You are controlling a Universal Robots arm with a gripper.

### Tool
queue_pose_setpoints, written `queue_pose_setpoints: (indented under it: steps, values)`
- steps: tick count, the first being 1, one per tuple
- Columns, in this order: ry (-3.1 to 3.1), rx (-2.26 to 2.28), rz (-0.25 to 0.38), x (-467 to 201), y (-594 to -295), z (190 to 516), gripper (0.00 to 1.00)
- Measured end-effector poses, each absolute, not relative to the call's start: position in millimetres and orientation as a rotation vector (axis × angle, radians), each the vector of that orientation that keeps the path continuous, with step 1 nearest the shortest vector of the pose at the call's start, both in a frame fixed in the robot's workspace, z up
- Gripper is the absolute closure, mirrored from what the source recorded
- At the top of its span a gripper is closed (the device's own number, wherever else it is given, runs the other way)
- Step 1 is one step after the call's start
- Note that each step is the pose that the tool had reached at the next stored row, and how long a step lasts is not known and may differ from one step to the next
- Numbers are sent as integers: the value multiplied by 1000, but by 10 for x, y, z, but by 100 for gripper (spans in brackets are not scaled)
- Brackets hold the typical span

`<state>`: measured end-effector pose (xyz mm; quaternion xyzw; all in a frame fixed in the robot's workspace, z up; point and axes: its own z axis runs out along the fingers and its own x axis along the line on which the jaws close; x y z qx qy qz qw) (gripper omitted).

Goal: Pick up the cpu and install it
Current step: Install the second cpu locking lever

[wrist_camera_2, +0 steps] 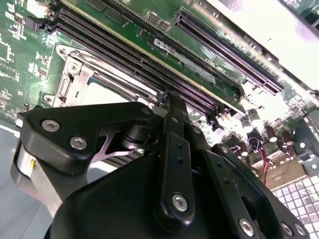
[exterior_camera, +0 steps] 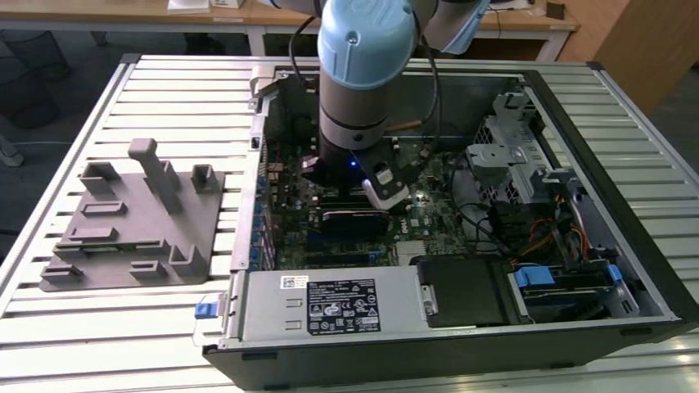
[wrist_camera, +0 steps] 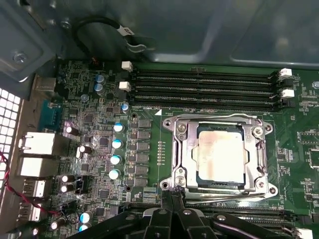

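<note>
A slatted metal work table (exterior_camera: 142,327) is seen in the exterior view, with desks at the back of the room. On it lies an open computer case (exterior_camera: 611,188), and a grey fixture block (exterior_camera: 137,221) with upright posts stands well apart from the claw, towards the exterior view's left.

The arm (exterior_camera: 366,74) is lowered into the case, so that the claw (wrist_camera: 172,198) is placed low over the green motherboard (wrist_camera: 94,144). In the first wrist view the two fingertips (wrist_camera: 177,196) are seen pressed together, with no gap and nothing held between them; the claw is judged fully closed and empty. The tips are set just at the edge of the socket frame (wrist_camera: 178,149), between it and a row of long slots (wrist_camera_2: 149,64).

The cpu (wrist_camera: 221,155) is found just beyond the fingertips, lying flat inside the metal frame with its silver top exposed. It is judged to be seated already, though whether the frame is latched cannot be told.

The danger is thought to lie in the closeness of the tips to the frame. If the claw is moved sideways at this height, the frame or the nearby slots could be scraped; if it is pressed down off-centre, the chip could be tilted and the socket contacts beneath it bent. The small upright capacitors (wrist_camera: 116,144) beside the socket could also be struck by the wide claw body.
</note>
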<state>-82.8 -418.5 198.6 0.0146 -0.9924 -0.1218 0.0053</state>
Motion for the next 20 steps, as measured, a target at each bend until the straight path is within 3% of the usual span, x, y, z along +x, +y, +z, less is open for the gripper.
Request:
queue_pose_setpoints:
  steps: [20]
  values:
    - [-3094,47,-494,-843,-4188,1911,89]
